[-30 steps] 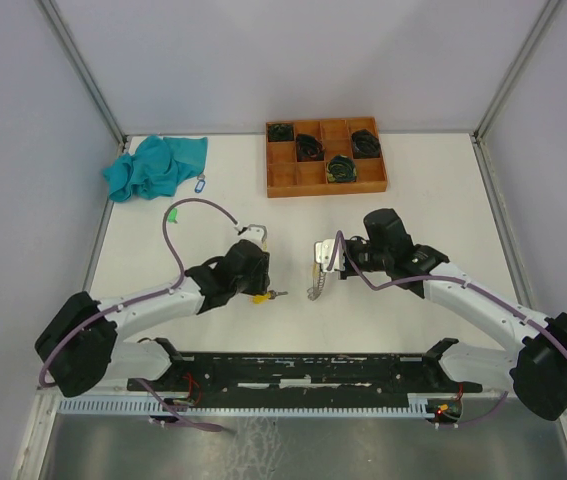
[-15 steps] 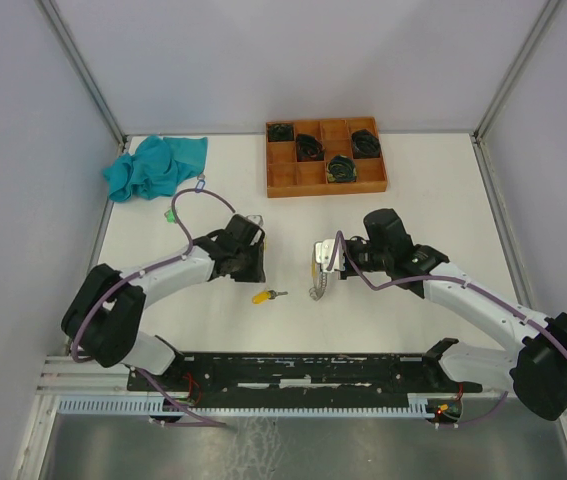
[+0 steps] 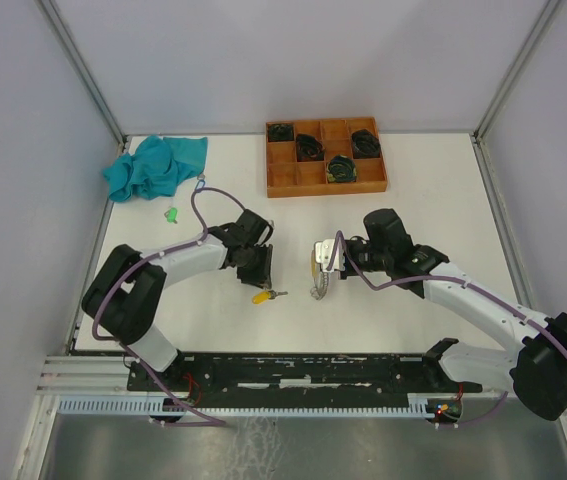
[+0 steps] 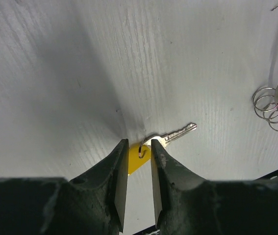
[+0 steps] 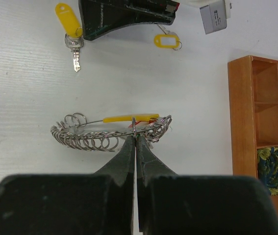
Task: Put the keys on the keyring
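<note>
We have the left claw down at the white table. Its jaws stand narrowly apart, astride the yellow oval plastic tag of the small silver key. The key lies flat on the table with its blade pointing toward the right arm. The tag nearly fills the gap, and we cannot tell whether the pads press it. The right claw is clenched on the thin wire keyring, a loop strung with many small split rings. The keyring is near the key but not touching it.

We judge the step in hand to be picking the key up. To do it well we should close fully on the tag's edges, low enough that the thin plastic does not skid out. We should also keep clear of the small ring joining tag and key, since that ring is what must meet the keyring. Then we lift straight, let the key hang free, and check the hold before carrying it across. A tilted pinch could flick the tag away.
</note>
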`<state>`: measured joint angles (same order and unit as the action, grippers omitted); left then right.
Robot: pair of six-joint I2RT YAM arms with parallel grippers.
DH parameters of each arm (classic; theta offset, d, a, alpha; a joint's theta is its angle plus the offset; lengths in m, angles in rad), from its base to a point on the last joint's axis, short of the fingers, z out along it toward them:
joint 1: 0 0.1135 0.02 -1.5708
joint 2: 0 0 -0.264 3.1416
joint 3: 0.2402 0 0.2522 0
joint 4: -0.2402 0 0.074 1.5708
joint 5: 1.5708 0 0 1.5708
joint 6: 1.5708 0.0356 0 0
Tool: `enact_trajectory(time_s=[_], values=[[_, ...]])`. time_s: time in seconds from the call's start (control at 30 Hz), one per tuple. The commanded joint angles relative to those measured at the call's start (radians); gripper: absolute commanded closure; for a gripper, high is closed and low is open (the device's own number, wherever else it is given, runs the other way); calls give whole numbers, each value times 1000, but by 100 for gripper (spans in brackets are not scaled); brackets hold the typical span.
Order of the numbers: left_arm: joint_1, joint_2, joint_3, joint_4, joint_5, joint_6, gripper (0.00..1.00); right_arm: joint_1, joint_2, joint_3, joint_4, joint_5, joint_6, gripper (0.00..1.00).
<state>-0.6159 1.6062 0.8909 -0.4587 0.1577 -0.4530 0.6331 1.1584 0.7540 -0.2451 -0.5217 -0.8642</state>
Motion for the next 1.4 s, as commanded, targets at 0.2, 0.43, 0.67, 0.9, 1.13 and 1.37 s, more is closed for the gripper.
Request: enact_trajectory(time_s=[0.2, 0.43, 0.67, 0.9, 1.13, 1.37], values=[[7, 33, 43, -29, 73, 58, 73, 4, -19, 29, 45, -2, -9, 99], [6, 36, 51, -35, 86, 57, 79, 4, -16, 28, 46, 1, -9, 99], [7, 17, 53, -44, 87, 44, 79, 4, -17, 28, 46, 1, -9, 99], [6, 23, 53, -47, 85, 31, 81, 4, -21, 25, 47, 2, -9, 99], [5, 26, 48, -23, 94, 2, 85, 4, -26, 25, 47, 4, -9, 99], [-8, 47, 60, -7, 97, -9, 90, 4, -31, 22, 47, 6, -9, 99]])
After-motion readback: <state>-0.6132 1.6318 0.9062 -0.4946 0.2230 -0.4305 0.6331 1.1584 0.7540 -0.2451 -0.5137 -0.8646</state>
